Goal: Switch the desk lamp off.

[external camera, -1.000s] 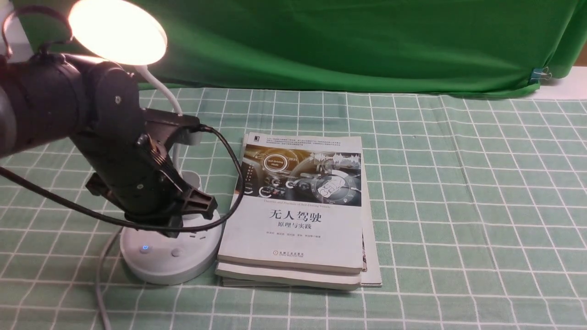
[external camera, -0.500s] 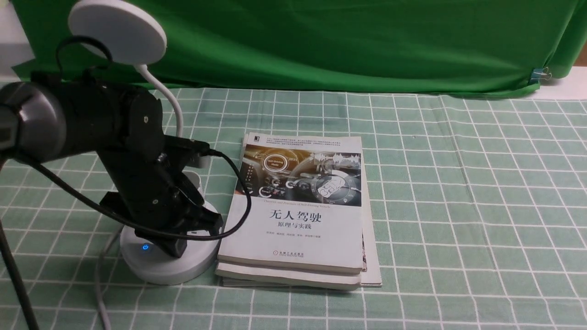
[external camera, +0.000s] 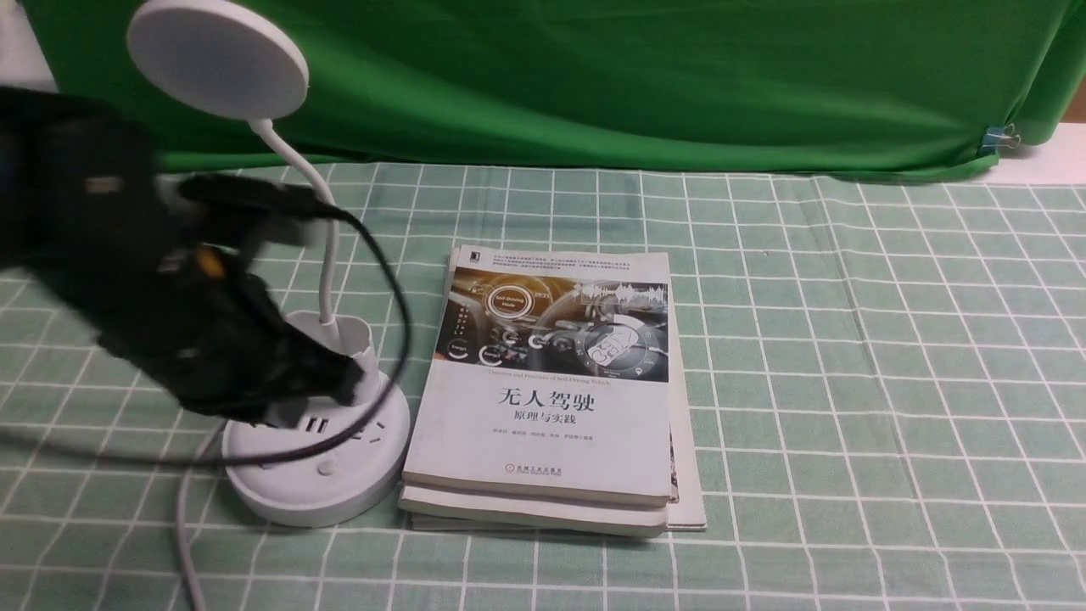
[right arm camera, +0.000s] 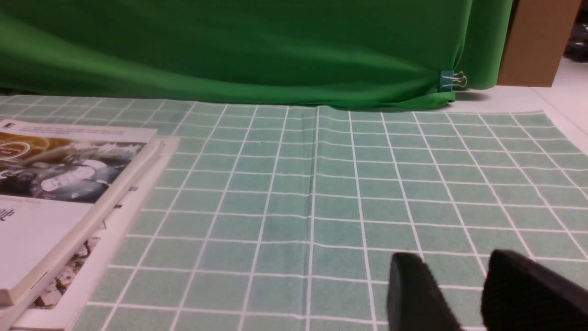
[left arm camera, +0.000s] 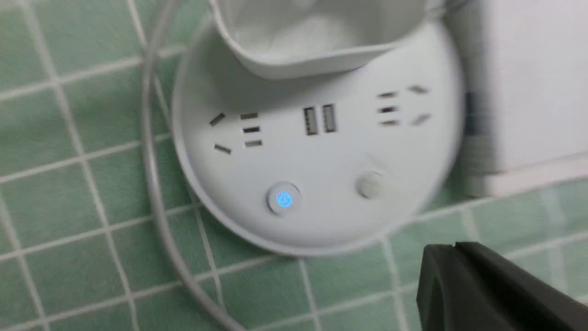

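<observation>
Front view first: the green checked cloth (external camera: 848, 382) spread widest, and the green curtain (external camera: 594, 85) hung along its far side. On the left stood the desk lamp (external camera: 318, 488), its round base on the cloth and its disc head (external camera: 221, 59) raised at the far left, dark. To my eye the job looked done: no light came from the head, and nothing seemed left but getting the arm clear. A blue mark glowed on one button (left arm camera: 284, 198), though, so I took that for a power light rather than the lamp's own.

Just right of the base lay the stack of books (external camera: 543, 450), near enough to crowd a sideways move. The left gripper (left arm camera: 452, 246), blurred in the front view, hung over the base with its fingers together, holding nothing. The black cable looping from it could catch on the lamp's neck (external camera: 327, 238). The right gripper (right arm camera: 445, 255) had its fingers a little apart, nothing between them.
</observation>
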